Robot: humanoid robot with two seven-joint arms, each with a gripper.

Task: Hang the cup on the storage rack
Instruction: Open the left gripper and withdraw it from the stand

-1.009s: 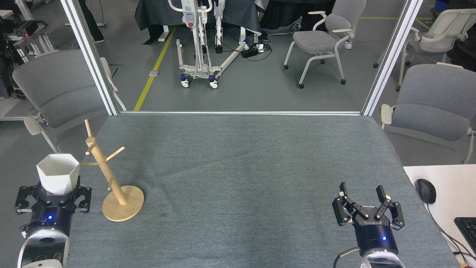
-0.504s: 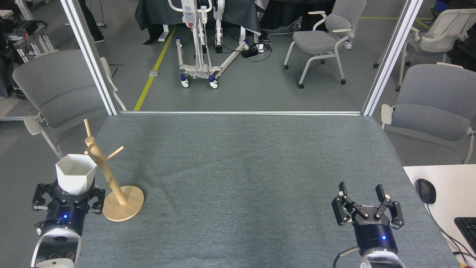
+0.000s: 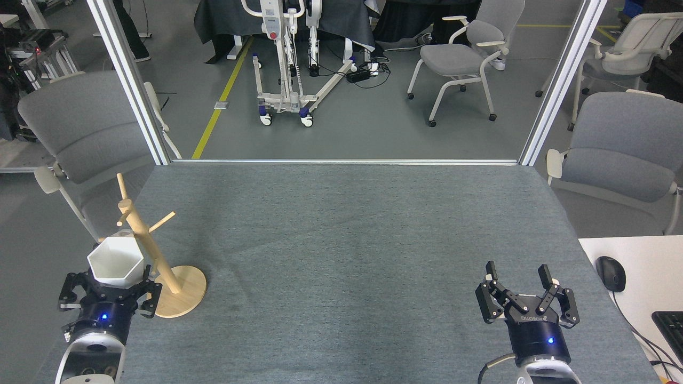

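Grey matting lay under your left gripper, clamped on the cup just left of the rack, now hung; right gripper gaped.

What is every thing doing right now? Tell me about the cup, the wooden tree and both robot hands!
cup: upright, mouth open upward, held right beside the rack's post, hung on a peg by its handle.
storage rack: standing on the table, leaning in view, one peg holding the cup.
left gripper: closed around the cup's bottom.
right gripper: open, holding nothing.
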